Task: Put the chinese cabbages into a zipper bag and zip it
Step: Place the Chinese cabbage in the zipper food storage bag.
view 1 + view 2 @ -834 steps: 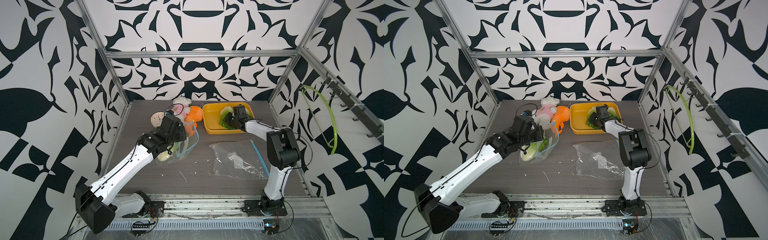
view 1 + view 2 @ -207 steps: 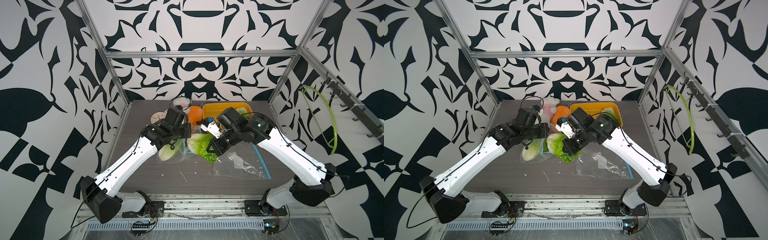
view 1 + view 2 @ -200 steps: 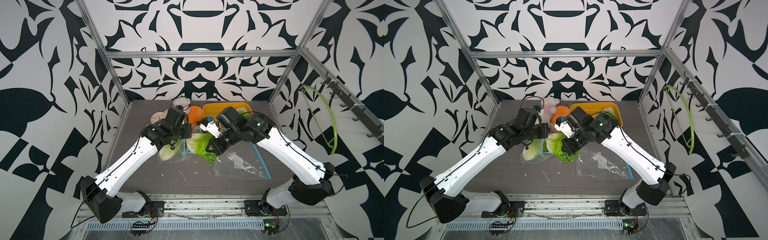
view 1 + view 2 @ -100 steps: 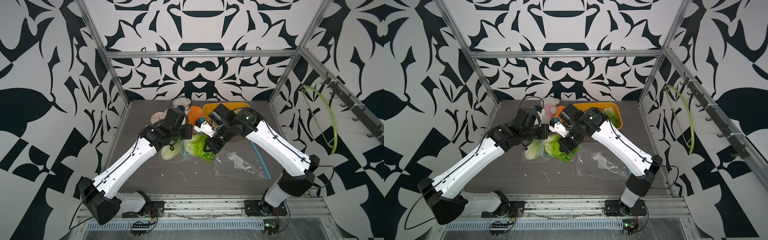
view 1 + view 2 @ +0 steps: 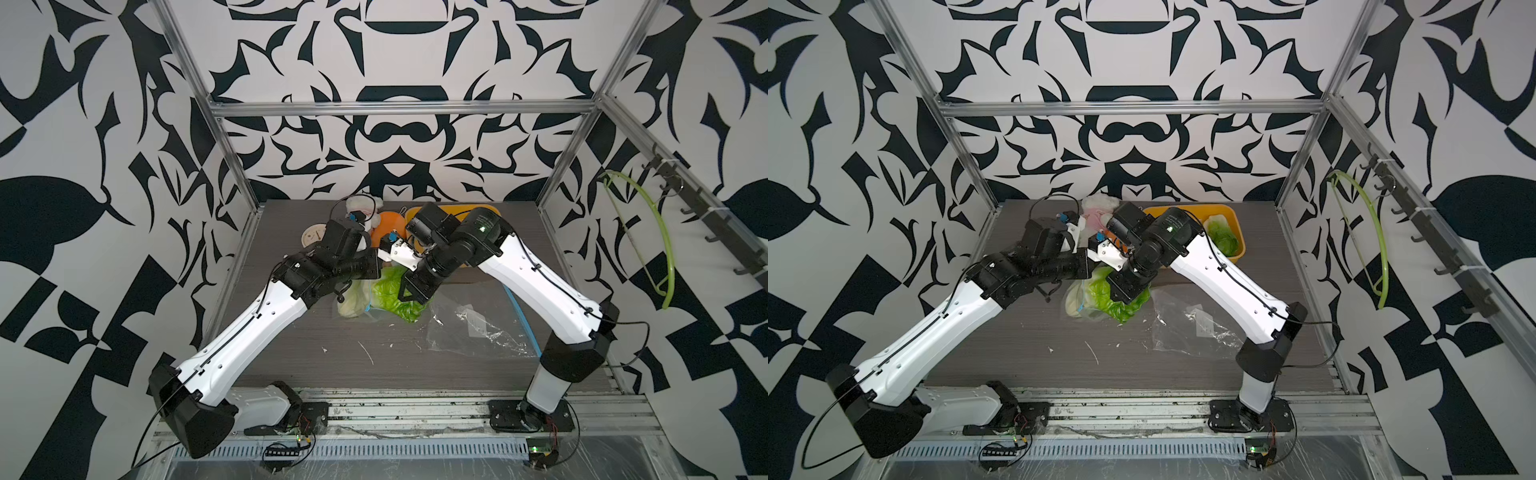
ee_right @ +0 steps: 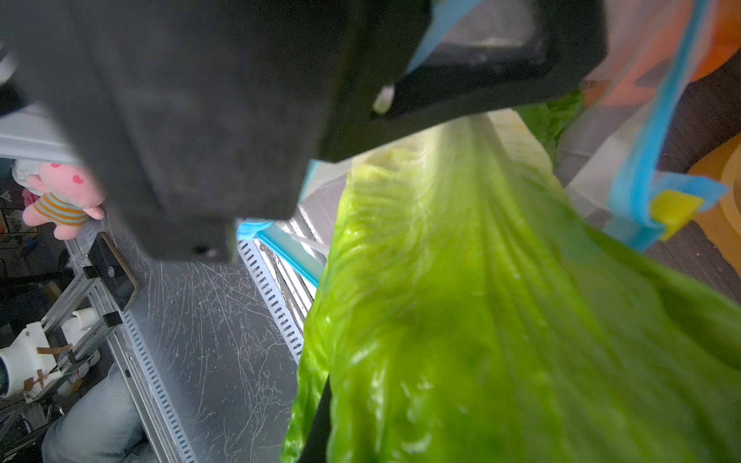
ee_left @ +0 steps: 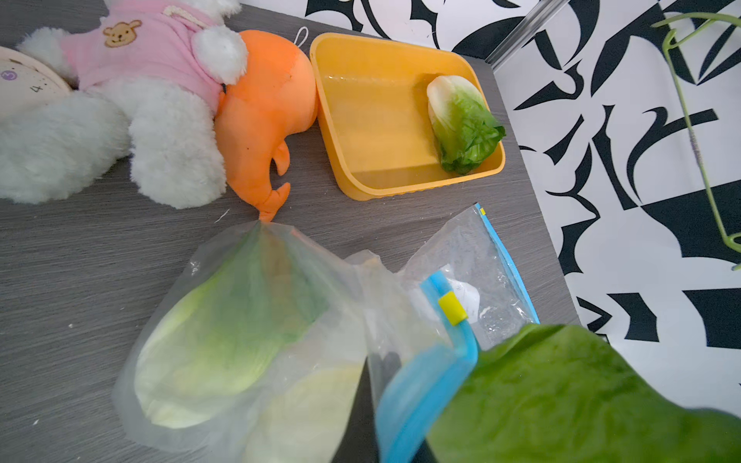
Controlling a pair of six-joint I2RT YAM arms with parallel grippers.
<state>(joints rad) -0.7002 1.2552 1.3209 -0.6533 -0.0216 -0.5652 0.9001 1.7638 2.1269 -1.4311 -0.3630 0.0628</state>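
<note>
- Left hand (image 5: 347, 286) clamps the zipper bag (image 7: 353, 272) near the yellow tray (image 7: 373, 120); the left wrist view shows the bagged cabbage (image 7: 224, 332) inside.
- Right hand (image 5: 411, 291) grips the held cabbage (image 6: 461, 300) at the bag's mouth, seen close in the right wrist view.
- Third cabbage (image 7: 461, 124) lies inside the tray.

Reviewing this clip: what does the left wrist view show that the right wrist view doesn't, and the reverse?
Left wrist only: a cabbage lying in the yellow tub, and the white plush in a pink top. Right wrist only: a pink plush and a phone outside the workspace. Both: the big green cabbage at the mouth of the zipper bag, with its yellow slider.
</note>
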